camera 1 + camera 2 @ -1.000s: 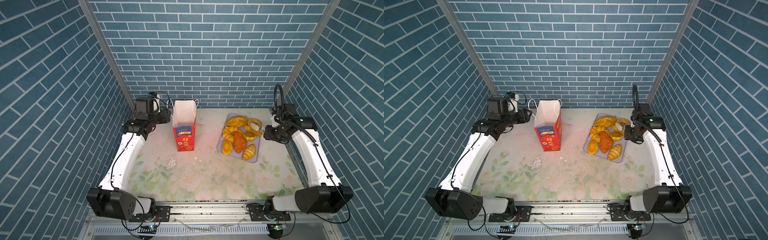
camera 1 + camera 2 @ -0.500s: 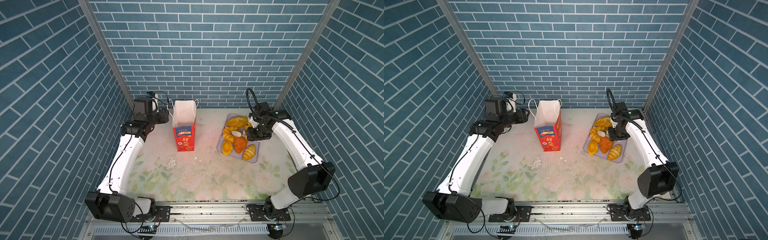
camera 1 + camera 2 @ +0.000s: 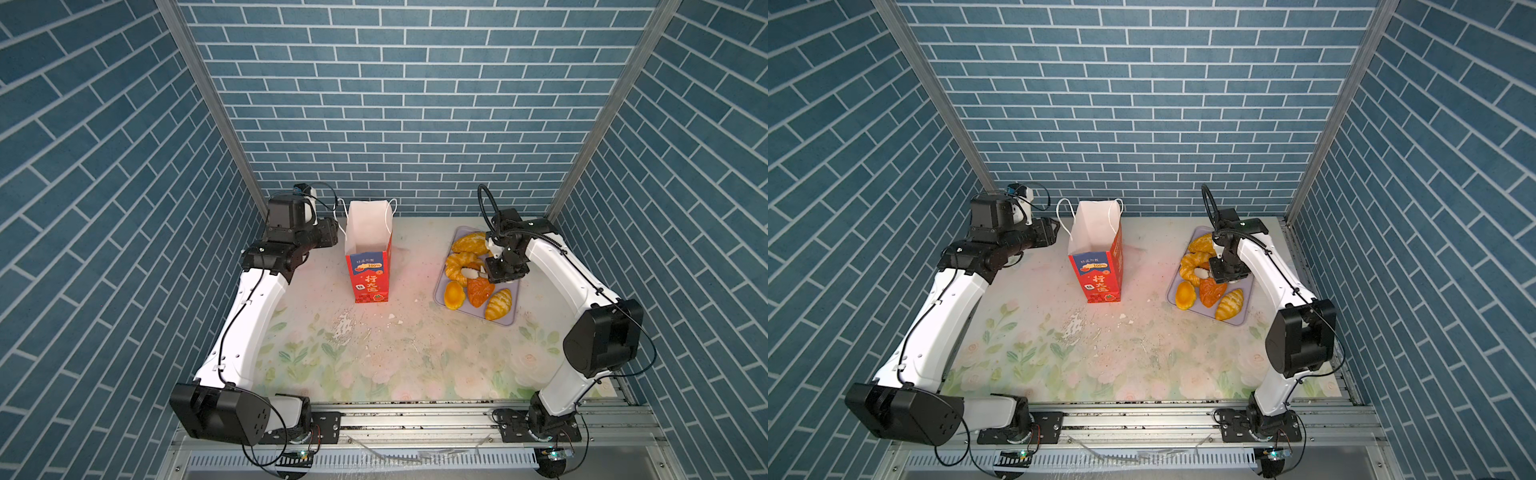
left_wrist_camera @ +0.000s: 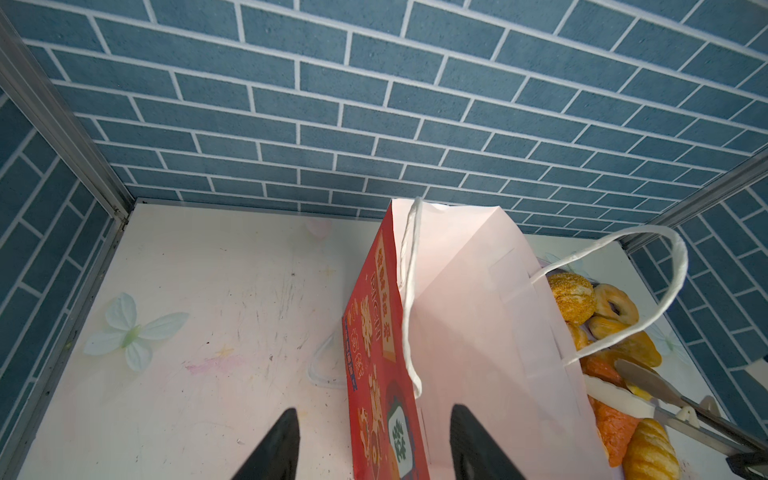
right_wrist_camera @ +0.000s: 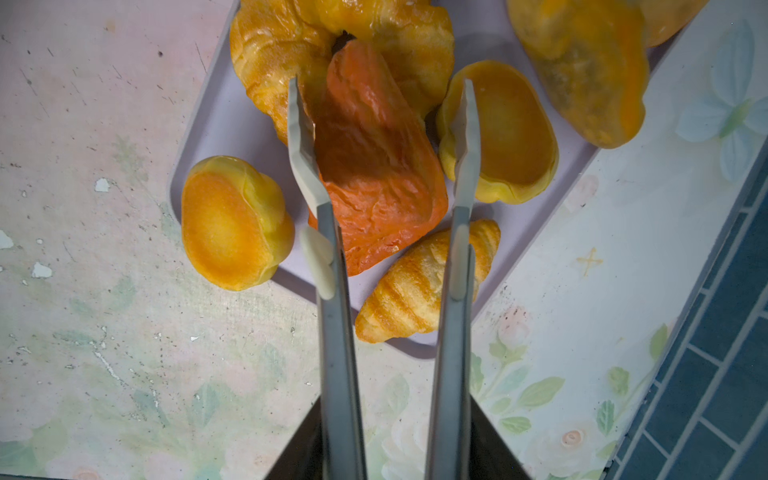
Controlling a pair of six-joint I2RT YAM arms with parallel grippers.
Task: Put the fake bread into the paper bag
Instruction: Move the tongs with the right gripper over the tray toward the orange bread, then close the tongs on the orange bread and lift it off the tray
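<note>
- Beside the paper bag [image 4: 478, 311], on its left, the left gripper [image 4: 372, 409] has its jaws well apart. Both of its black fingers [image 4: 278, 440] are outside the bag. The wrist view's edge cuts off their bases.
- The paper bag stands upright on the table [image 3: 374, 361] near the back wall, mouth open. Its front wall hides its floor, so I cannot tell what is inside.
- The fake bread [image 3: 496, 303] lies on the lilac tray [image 5: 216, 120], well apart from the bag.
- The right gripper [image 5: 380, 83] has long blades a narrow gap apart on either side of the reddish pastry [image 5: 374, 166]. Neither blade touches the pastry, so they do not pinch it.
- In both top views the right gripper's body covers the tray's middle.
</note>
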